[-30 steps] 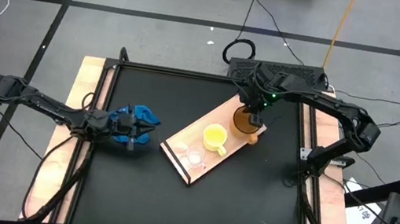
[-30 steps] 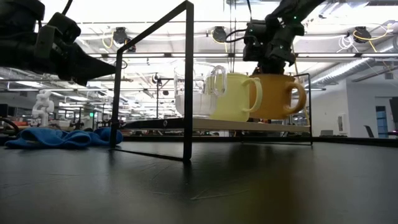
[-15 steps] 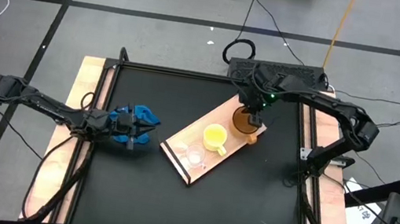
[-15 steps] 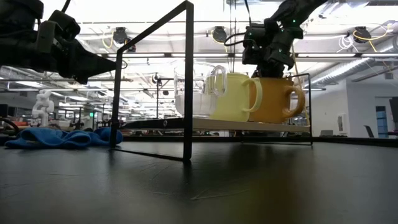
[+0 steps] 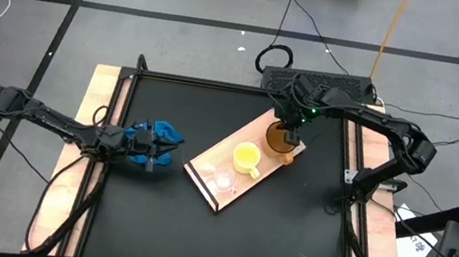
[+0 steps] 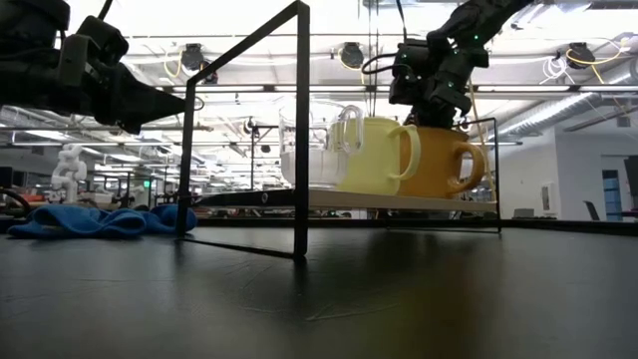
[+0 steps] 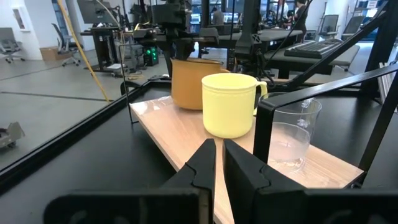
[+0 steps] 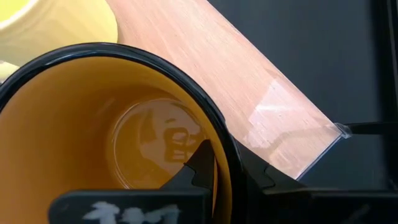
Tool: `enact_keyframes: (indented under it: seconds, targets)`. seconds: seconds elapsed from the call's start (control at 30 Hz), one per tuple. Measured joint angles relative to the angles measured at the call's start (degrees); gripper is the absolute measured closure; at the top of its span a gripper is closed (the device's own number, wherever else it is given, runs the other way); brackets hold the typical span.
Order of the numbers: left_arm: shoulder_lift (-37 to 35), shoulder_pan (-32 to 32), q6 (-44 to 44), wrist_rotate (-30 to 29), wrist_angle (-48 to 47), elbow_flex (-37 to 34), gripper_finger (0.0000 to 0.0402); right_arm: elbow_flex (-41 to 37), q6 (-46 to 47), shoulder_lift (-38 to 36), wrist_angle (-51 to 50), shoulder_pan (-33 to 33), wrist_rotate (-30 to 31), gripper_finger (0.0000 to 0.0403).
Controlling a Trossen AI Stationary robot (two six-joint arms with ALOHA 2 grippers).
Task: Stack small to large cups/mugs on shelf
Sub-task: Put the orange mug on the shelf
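Note:
On the light-wood shelf [image 5: 205, 169], lying slantwise on the black table, three cups stand in a row: the clear glass cup [image 5: 224, 179] at the near end, the yellow cup [image 5: 247, 157] in the middle, and the orange-brown cup [image 5: 279, 139] at the far end. My right gripper [image 5: 292, 131] is above the orange-brown cup and shut on it. My left gripper [image 5: 156, 149] is shut and empty at the table's left. It hangs above the blue cloth [image 5: 163, 131] and points at the cups. My right gripper pinches the orange-brown cup's rim [image 8: 225, 146] between its fingers, one finger [image 8: 200, 163] inside the cup and one [image 8: 252, 168] outside. It comes from above, pointing down. The cup is upright with its base on the shelf's far end [image 6: 439, 196].
A black wire frame [image 6: 299, 130] stands in front of the shelf in the low view, and its bars [image 7: 267, 134] cross in front of the glass cup in the left wrist view. The blue cloth [image 6: 100, 219] lies on the table's left. Wooden side rails border the table.
My right gripper has gone down a little with the orange-brown cup, which now stands lower, with its base on the shelf next to the yellow cup.

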Motion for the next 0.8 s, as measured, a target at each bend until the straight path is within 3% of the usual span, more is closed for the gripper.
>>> enact_keyframes:
  seconds: [0.6, 0.8]
  targets:
    - [0.01, 0.00, 0.44, 0.01, -0.07, 0.00, 0.0369, -0.07, 1.55, 0.13, 0.91, 0.02, -0.13, 0.0348]
    - [0.00, 0.00, 0.42, 0.01, -0.20, 0.00, 0.0369, -0.13, 1.35, 0.13, 1.36, 0.39, -0.13, 0.0308]
